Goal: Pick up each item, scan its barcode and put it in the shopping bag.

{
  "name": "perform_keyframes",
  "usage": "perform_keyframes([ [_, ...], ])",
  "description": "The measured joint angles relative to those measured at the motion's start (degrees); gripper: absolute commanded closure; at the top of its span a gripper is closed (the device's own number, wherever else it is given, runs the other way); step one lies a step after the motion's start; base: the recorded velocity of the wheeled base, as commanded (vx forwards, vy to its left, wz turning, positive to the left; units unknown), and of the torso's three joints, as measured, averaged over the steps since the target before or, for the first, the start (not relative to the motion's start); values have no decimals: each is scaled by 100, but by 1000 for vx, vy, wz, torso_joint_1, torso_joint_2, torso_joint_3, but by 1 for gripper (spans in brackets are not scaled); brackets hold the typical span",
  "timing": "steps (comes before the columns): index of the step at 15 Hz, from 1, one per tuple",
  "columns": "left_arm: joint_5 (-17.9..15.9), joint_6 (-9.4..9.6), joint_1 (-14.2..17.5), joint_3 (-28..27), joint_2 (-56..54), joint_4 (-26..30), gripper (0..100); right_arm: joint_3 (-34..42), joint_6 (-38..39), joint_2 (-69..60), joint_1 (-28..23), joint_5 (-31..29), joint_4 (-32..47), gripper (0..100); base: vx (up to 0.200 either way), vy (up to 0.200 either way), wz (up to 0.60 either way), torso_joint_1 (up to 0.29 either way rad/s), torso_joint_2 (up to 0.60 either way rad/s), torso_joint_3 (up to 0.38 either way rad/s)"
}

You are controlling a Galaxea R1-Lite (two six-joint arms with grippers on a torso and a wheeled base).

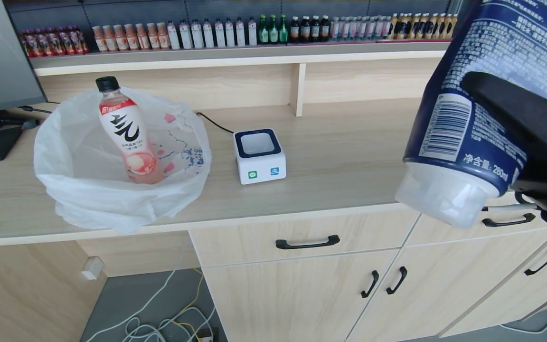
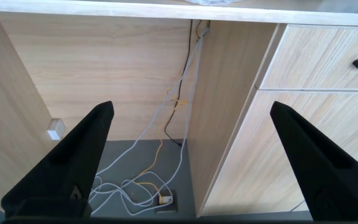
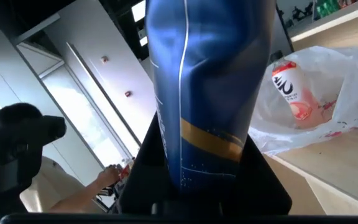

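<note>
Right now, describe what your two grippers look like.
The left gripper has two plain black fingers, wedge-shaped, broad at the base and narrowing to the tips. The right gripper is the same black, with smooth, rounded-edged fingers.

The white scanner box (image 1: 259, 156) sits mid-counter (image 1: 349, 142), window facing up. Just to its left is the white plastic shopping bag (image 1: 112, 199), mouth open, with a pink drink bottle (image 1: 128, 133) leaning inside, black cap up. Off to the scanner's right, up close to the camera, the right gripper (image 1: 530, 128) clamps a blue bottle (image 1: 482, 95) tipped clear-cap-down, with the barcode on the side nearer the scanner. Behind the scanner, a shelf (image 1: 235, 52) carries a long row of bottled drinks (image 1: 254, 31).
</note>
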Motion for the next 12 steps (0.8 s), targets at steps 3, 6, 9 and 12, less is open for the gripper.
perform_keyframes([
  [3,0,0,0,0,0,0,0,243,-50,-165,160,2,0,100,0,0,0,0,0,0],
  [6,0,0,0,0,0,0,0,560,-455,-276,416,10,5,100,0,0,0,0,0,0],
  [9,0,0,0,0,0,2,0,789,-490,-311,595,11,9,100,0,0,0,0,0,0],
  [12,0,0,0,0,0,0,0,940,-477,-330,621,11,5,100,0,0,0,0,0,0],
])
